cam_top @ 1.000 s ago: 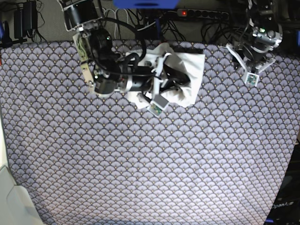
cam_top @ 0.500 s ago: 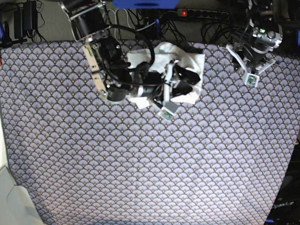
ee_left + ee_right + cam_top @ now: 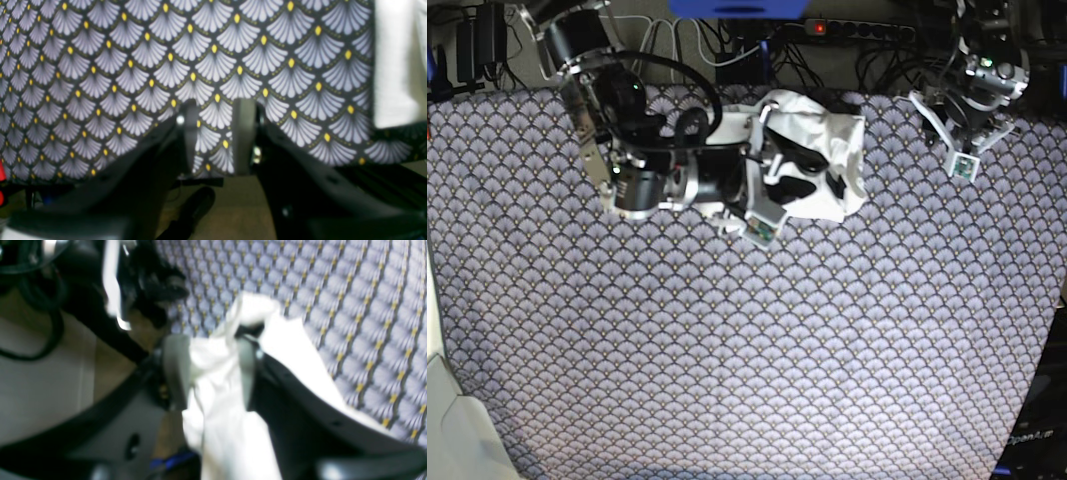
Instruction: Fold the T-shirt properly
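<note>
The T-shirt (image 3: pixel 832 140) lies as a crumpled white bundle at the back middle of the table, no print showing. My right gripper (image 3: pixel 792 175) reaches into it from the left. In the right wrist view, a wad of the T-shirt (image 3: pixel 213 383) shows beyond the gap between the two parted fingers (image 3: pixel 175 370) of that gripper (image 3: pixel 210 373), not held by them. My left gripper (image 3: pixel 972 135) hangs at the back right corner, apart from the shirt. Its grey fingers (image 3: pixel 243 133) stand apart over the patterned cover with nothing between them, so the gripper (image 3: pixel 217 133) is open.
A fan-patterned cover (image 3: pixel 747 350) spans the whole table. A power strip with cables (image 3: pixel 827 28) runs behind the back edge. A pale object (image 3: pixel 452 430) sits at the front left corner. A blurred white patch (image 3: pixel 397 63) shows at the left wrist view's right edge.
My right arm has shifted back to the left, and the bundle's left edge has bunched up toward its gripper. The left arm has not moved.
</note>
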`<control>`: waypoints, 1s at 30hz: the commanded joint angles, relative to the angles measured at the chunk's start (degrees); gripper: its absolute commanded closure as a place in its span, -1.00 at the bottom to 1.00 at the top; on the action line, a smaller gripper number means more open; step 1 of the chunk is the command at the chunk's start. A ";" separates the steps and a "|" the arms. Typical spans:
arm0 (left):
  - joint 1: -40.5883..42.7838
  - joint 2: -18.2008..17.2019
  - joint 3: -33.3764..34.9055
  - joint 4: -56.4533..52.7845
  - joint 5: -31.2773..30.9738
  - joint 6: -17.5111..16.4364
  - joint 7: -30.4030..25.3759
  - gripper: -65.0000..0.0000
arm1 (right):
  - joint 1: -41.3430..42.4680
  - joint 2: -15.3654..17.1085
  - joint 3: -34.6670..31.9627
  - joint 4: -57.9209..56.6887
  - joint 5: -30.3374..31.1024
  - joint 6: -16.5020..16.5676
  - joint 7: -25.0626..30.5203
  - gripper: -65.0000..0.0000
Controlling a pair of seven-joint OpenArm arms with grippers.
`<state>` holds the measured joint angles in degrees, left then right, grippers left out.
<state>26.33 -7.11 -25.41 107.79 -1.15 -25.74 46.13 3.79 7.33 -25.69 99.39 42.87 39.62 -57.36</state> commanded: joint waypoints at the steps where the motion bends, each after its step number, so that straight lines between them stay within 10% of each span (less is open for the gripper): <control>1: 0.09 -0.49 -1.18 1.18 -0.22 0.20 -0.90 0.45 | 0.21 0.18 0.07 0.08 1.22 0.38 1.41 0.54; 6: -0.44 -0.31 -7.95 1.18 -0.22 0.20 -0.90 0.45 | -0.58 0.10 -0.37 -3.70 1.22 0.38 1.58 1.00; 30: 4.57 -1.46 -20.61 0.92 -14.02 0.11 -0.81 0.45 | 11.72 -7.29 -10.57 -30.78 1.13 0.38 15.47 1.00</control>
<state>30.65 -7.94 -45.67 107.59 -14.83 -25.74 46.35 14.52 0.49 -36.42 67.75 42.65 39.38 -43.03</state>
